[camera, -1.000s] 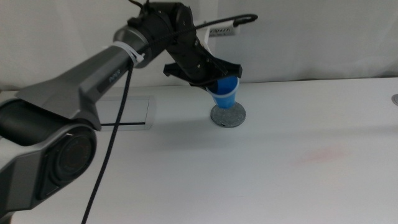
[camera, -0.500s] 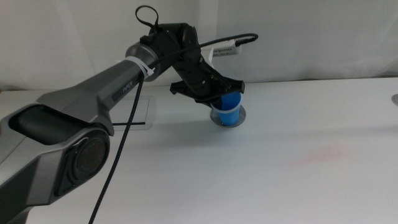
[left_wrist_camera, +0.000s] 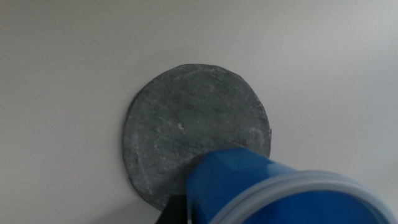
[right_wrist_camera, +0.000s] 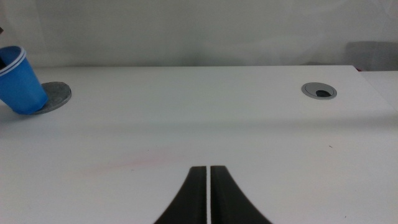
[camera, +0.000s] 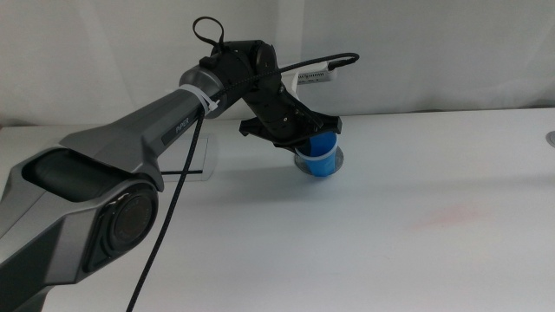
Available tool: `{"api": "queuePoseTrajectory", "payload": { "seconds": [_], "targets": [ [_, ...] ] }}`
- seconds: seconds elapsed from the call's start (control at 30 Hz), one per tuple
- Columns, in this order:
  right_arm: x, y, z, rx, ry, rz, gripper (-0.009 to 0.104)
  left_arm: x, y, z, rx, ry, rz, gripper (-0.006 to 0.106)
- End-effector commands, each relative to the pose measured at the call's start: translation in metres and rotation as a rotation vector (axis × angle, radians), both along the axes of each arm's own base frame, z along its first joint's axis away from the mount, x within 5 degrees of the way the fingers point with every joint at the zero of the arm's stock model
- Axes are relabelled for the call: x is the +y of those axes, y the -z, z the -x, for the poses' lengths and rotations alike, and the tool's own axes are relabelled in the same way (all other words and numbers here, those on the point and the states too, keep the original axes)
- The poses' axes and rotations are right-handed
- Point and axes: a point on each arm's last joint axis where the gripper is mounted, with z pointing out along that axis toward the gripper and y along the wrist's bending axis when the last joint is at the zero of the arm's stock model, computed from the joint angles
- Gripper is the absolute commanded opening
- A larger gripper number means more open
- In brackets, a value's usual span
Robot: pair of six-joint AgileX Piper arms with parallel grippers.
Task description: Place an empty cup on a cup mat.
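The blue cup (camera: 321,159) is tilted and held at its rim by my left gripper (camera: 309,136), which is shut on it. The cup's base is down on the near part of the dark grey speckled cup mat (camera: 337,157), at the middle back of the table. In the left wrist view the cup (left_wrist_camera: 249,180) covers the near edge of the mat (left_wrist_camera: 186,118). In the right wrist view the cup (right_wrist_camera: 18,81) leans on the mat (right_wrist_camera: 57,93), far from my right gripper (right_wrist_camera: 208,186), which is shut, empty and low over the table.
A white rectangular panel with a dark slot (camera: 186,160) lies left of the mat, under the left arm. A round grey grommet (right_wrist_camera: 319,91) sits in the table at the far right. A white device (camera: 312,78) sits on the left arm's wrist.
My left gripper has lowered the cup and shifted slightly right. The cup went from just above the mat to resting tilted on it.
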Motion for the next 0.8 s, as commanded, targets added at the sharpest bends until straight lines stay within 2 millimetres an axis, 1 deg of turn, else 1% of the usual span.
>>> {"api": "queuePoseTrajectory", "payload": {
  "seconds": [0.0,0.07,0.23,0.33,0.53,0.63,0.77],
  "targets": [
    [0.0,0.009,0.001,0.022,0.001,0.014,-0.002,-0.002,0.007,0.0,0.001,0.005,-0.003,-0.003],
    [0.0,0.009,0.001,0.022,0.001,0.014,-0.002,-0.002,0.007,0.0,0.001,0.005,-0.003,-0.003],
    [0.0,0.009,0.001,0.022,0.001,0.014,-0.002,-0.006,-0.016,-0.006,-0.059,0.007,0.035,-0.003],
    [0.0,0.009,0.001,0.022,0.001,0.014,-0.002,-0.004,-0.024,-0.009,-0.079,0.006,0.041,-0.003],
    [0.0,0.009,0.001,0.022,0.001,0.014,-0.002,0.005,-0.026,-0.017,-0.106,-0.003,0.029,-0.003],
    [0.0,0.009,0.001,0.022,0.001,0.014,-0.002,0.006,-0.025,-0.02,-0.11,-0.016,0.037,-0.003],
    [0.0,0.009,0.001,0.022,0.001,0.014,-0.002,0.006,-0.016,-0.02,-0.091,-0.021,0.033,-0.003]
  ]
}}
